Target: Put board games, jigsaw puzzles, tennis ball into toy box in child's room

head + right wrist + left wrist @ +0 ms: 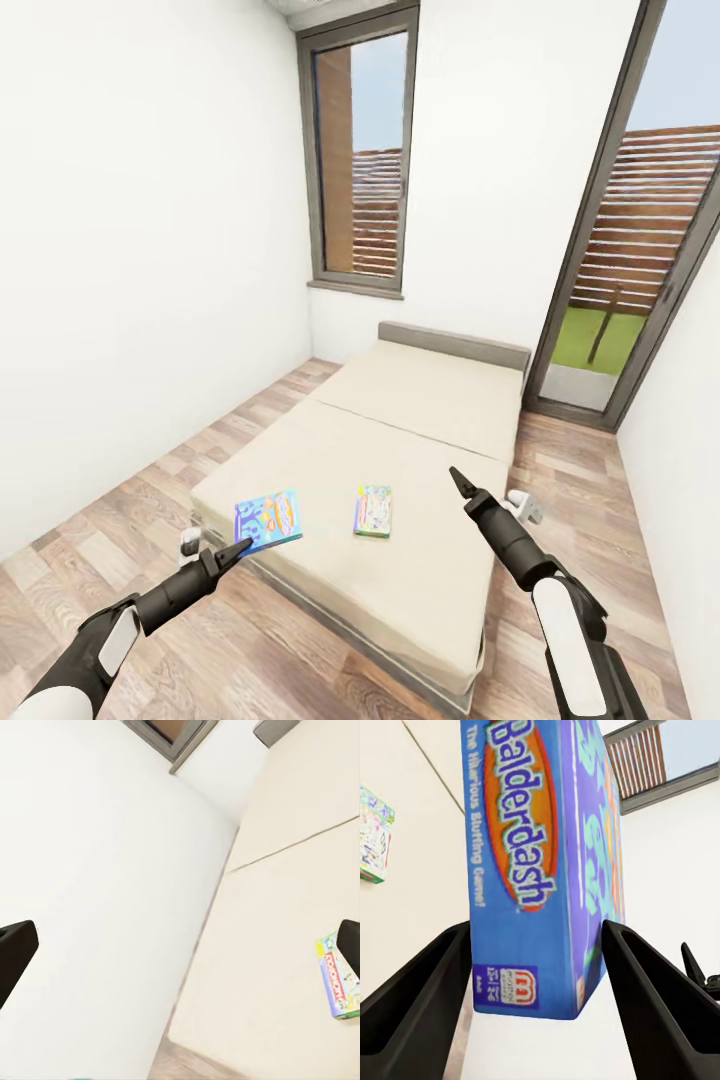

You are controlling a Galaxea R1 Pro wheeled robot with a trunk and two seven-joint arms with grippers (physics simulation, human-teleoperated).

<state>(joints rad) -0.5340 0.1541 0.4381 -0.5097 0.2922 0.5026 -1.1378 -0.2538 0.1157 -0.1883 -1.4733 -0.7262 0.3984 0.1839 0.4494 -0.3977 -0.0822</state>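
The bed (420,420) with its cream mattress fills the middle of the child's room. A blue board game (268,517), lettered Balderdash (529,870), is at the mattress's near left corner. My left gripper (240,549) (538,937) is shut on its near end, one finger on each side. The second board game (373,511), a pale green box (337,979), lies flat on the mattress to the right of it. My right gripper (459,484) (187,937) hovers open above the near right part of the bed, with nothing between its fingers.
A white wall runs close along the left, with a strip of wood-plank floor (150,500) between it and the bed. A tall window (362,150) is behind the grey headboard (455,345). A glass door (640,260) stands at the right. Small white parts of my grippers show by the bed's sides.
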